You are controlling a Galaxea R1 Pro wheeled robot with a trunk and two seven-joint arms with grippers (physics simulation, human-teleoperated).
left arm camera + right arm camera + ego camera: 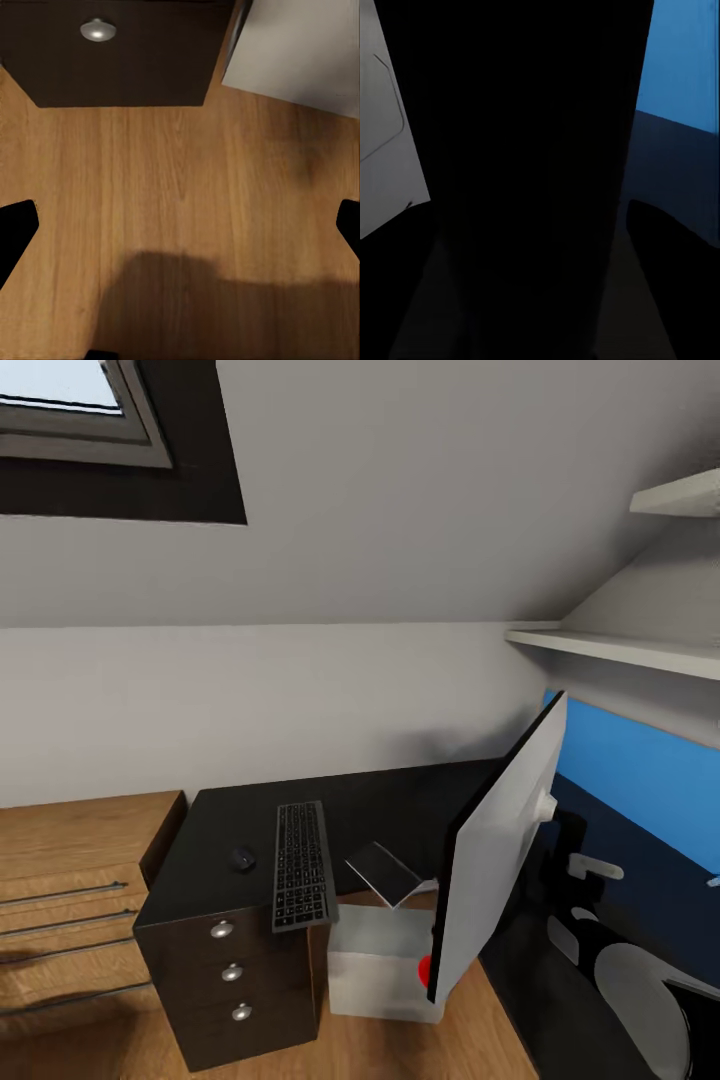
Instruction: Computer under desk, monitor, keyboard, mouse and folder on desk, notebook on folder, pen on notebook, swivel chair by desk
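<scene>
The black desk carries the keyboard lengthwise, with the small black mouse just left of it. Right of the keyboard, the notebook lies at the desk's front edge and juts out over it. Below stands the light grey computer, whose corner also shows as the computer. The monitor is held tilted, grey back toward me. My right gripper is shut around the monitor's black foot. Over the wooden floor, my left gripper hangs open and empty near the drawer unit.
A wooden dresser with bar handles adjoins the desk on the left. The blue wall panel and white shelves are on the right wall under a sloped ceiling. My right arm reaches behind the monitor.
</scene>
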